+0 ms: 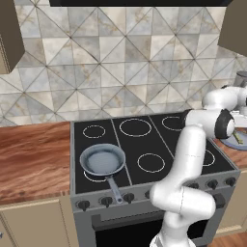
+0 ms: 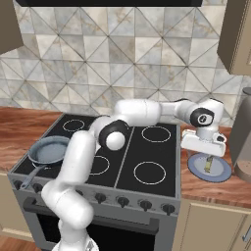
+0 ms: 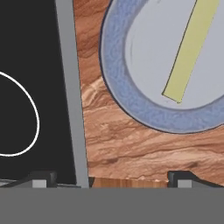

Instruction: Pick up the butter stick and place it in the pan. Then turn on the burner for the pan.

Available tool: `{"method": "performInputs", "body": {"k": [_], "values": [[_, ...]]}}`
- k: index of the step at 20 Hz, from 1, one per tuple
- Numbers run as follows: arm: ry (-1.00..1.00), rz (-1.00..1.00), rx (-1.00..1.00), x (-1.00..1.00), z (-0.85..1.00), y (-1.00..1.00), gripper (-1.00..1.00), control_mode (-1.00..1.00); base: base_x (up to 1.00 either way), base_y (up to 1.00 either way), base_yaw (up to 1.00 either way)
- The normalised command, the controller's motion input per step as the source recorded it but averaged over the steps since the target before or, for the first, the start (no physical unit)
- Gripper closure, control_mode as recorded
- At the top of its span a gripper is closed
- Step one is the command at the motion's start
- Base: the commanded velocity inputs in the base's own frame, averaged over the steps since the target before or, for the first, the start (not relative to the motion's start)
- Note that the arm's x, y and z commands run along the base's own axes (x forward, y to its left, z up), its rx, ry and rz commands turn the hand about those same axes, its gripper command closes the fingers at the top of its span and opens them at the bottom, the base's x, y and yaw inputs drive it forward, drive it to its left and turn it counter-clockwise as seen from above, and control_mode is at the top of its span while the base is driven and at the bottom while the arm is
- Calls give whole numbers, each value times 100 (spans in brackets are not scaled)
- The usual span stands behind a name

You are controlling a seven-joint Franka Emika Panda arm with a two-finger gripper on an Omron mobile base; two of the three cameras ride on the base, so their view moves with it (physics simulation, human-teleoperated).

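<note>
Fingers spread wide, gripping nothing, hovering over the tabletop beside the stove. Butter stick lies on the blue plate. Pan sits on the front-left burner.

A flat blue-grey plate lies on the wooden desk directly beneath the gripper. A tall grey appliance stands on the desk just to the gripper's right.
</note>
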Motion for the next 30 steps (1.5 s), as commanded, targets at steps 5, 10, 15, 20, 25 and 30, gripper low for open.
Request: {"method": "performInputs", "body": {"k": [5,10,15,20,25,30], "values": [[2,1,5,18,-18,-32,-100,-100,0,0,0],[1,2,4,26,-20,-32,-100,-100,0,0,0],[2,1,4,29,-20,-27,-100,-100,0,0,0],[3,0,3,25,-20,-17,-100,-100,0,0,0],[5,0,2,23,-18,-3,-100,-100,0,0,0],[6,0,2,18,-19,-6,-100,-100,0,0,0]]}}
